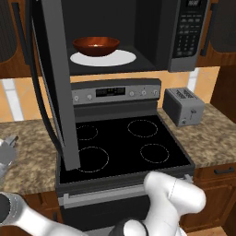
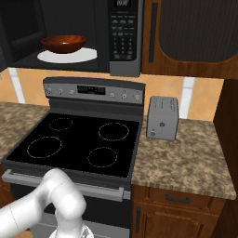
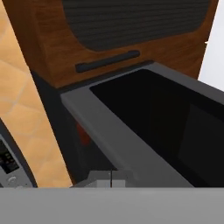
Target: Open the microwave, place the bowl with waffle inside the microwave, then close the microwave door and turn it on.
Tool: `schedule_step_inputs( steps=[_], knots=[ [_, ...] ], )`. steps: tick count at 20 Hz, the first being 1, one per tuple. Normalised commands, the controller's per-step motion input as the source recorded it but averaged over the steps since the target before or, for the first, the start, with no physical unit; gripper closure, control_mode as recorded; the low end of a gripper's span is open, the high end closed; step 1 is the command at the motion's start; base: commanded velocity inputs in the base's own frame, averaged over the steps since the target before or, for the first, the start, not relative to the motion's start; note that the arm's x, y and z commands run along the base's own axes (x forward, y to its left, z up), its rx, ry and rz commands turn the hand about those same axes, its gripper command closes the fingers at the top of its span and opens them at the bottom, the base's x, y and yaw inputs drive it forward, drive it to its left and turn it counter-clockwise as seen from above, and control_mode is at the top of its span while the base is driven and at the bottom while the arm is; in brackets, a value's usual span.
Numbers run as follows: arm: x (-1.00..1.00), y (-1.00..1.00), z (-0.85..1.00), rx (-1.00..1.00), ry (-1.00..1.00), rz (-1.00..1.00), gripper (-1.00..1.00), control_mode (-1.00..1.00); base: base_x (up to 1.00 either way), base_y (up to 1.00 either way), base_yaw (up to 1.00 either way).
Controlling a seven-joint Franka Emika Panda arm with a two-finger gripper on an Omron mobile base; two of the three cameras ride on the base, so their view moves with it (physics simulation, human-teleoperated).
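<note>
Arm elbow sits nearest the base cameras, low in front of the stove (image 1: 124,138); the gripper itself isn't resolvable anywhere, so I can't tell if it's released or clenched on anything. Hand view looks along the steel-bordered edge of the microwave door (image 3: 131,131), close up.

Progress, big to small:
- microwave (image 1: 138,37): cavity exposed, mounted above the stove. Open step looks done.
- microwave door (image 1: 53,83): swung wide out to the left, hanging over the stove's left edge, dark glass panel seen nearly edge-on. Not closed yet.
- keypad strip (image 1: 188,32): on the right of the cavity, untouched as far as I can judge; no sign the unit is running.
- turntable (image 1: 103,58): white disc on the cavity floor, carrying the bowl.
- bowl (image 1: 96,46): reddish-brown, upright on the turntable, towards the left of the cavity. Place step looks done.
- waffle (image 1: 96,45): small pale spot inside the bowl, barely resolved.

My read: two of four steps complete. Left: push the door shut, then press start on the keypad. Hand being off to the left of the door fits the closing step being next.
</note>
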Motion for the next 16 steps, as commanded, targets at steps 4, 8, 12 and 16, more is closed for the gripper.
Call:
schedule_step_inputs(
  steps=[4, 8, 12, 16],
  knots=[
    [0.21, -0.04, 0.52, 0.00, 0.00, 0.00, 1.00, -1.00, 0.00, 0.00, 0.00],
    [-0.03, -0.32, 0.79, 0.00, 0.00, 0.00, 1.00, -1.00, 0.00, 0.00, 0.00],
    [-0.04, -0.47, 0.55, 0.00, 0.00, 0.00, 1.00, -1.00, 0.00, 0.00, 0.00],
    [-0.09, -0.68, 0.38, 0.00, 0.01, 0.00, 1.00, -1.00, 0.00, 0.00, 0.00]
  ],
)
